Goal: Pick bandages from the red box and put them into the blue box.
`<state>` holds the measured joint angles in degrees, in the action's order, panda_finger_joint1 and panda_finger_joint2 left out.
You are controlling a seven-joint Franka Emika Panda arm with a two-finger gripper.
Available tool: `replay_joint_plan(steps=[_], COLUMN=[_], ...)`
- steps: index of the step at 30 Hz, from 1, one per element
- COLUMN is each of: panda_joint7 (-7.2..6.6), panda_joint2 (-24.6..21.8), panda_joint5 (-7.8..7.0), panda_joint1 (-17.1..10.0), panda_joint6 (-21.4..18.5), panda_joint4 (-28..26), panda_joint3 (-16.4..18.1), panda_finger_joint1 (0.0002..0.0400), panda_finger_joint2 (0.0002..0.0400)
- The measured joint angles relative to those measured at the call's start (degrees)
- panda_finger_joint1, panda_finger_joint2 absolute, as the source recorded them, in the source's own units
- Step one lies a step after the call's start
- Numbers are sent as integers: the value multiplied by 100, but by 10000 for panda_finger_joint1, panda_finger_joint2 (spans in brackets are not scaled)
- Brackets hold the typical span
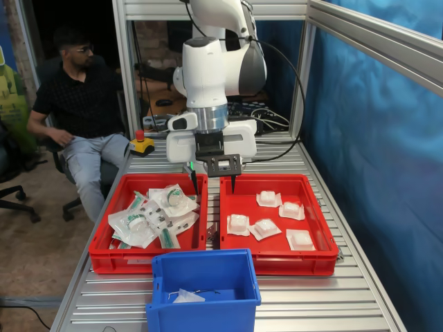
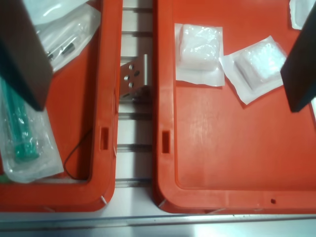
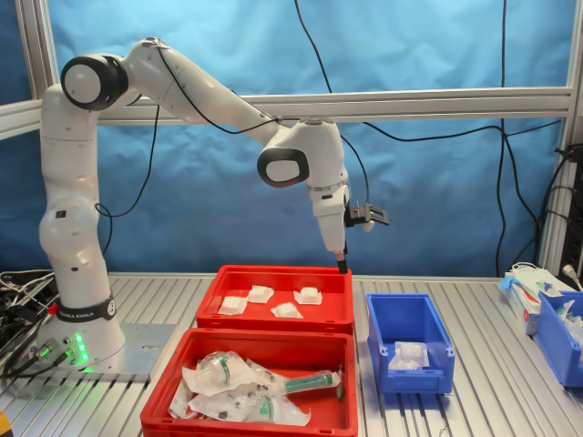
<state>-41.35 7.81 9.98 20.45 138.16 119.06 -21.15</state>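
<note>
Overhead, the arm's fingers (image 1: 214, 185) hang apart and empty above the gap between two shallow red plastic trays on the ribbed metal desk (image 1: 325, 304). Five small white square bandages in whitish wrappers (image 1: 268, 198) lie scattered on the floor of the red box (image 1: 313, 259), which is on the first exterior view's right. Its twin tray (image 1: 104, 259) holds clear packets with green parts inside. Nearer the camera, the deep bright-blue plastic bin (image 1: 204, 263) already contains one whitish wrapper (image 1: 187, 296).
</note>
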Motion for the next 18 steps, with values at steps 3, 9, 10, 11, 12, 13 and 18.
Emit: replay_joint_plan(steps=[3,9,10,11,12,13,18], panda_joint7=[0,0,0,0,0,0,0], panda_joint2=[0,-5,-5,-5,-5,-5,-6], panda_joint5=[0,0,0,0,0,0,0], panda_joint1=[-201,-719,-764,-842,-877,-911,-1097], panda_joint6=[0,-184,-227,-311,-349,-385,-529], panda_joint4=[-29,-68,-70,-72,-72,-73,-77], panda_joint3=[202,720,765,840,874,908,1094], panda_finger_joint1=[400,400,400,400,400,400,400], panda_finger_joint2=[400,400,400,400,400,400,400])
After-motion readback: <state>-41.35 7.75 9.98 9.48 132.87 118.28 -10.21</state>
